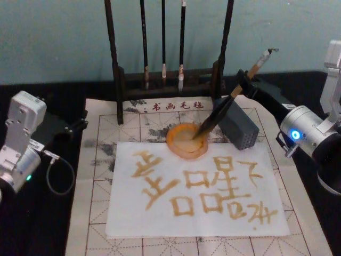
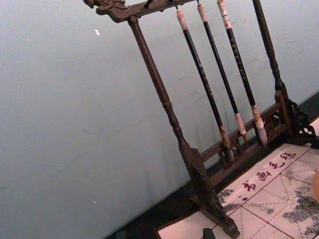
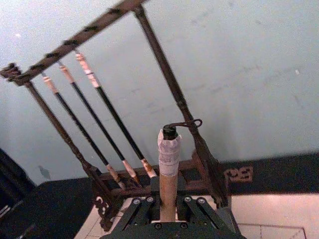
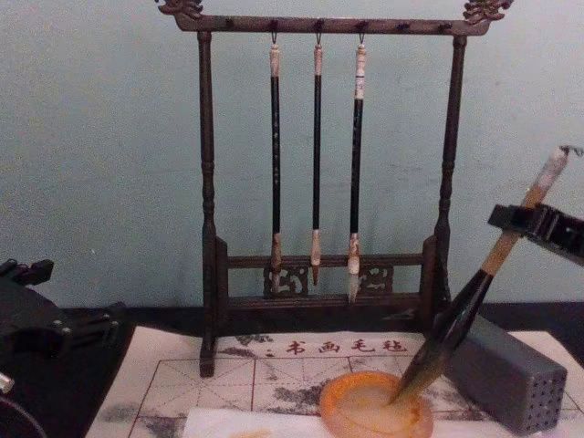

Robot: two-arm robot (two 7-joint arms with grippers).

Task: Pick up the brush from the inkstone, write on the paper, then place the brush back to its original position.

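Brush (image 1: 217, 114) tip in inkstone (image 1: 178, 152), frame centre.
Right tool (image 1: 242, 88) clenched on tilted handle, upper right. Risk: release at this lean lets brush topple out, dragging ink across paper (image 1: 160, 213). Left tool (image 1: 80, 125) parked, middle left.

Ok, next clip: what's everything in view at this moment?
brush: one, tan handle, dark bristles, tilted, tip in the inkstone
inkstone: one, orange, at the paper's far edge
paper: one, white with amber characters, on the mat
mat: one, beige, on the table
rack: one, dark wood, behind the mat
thin brushes: three, black, hanging on the rack
block: one, grey, right of the inkstone
table: one, black
left gripper: black, parked left
right gripper: black, shut on the brush handle
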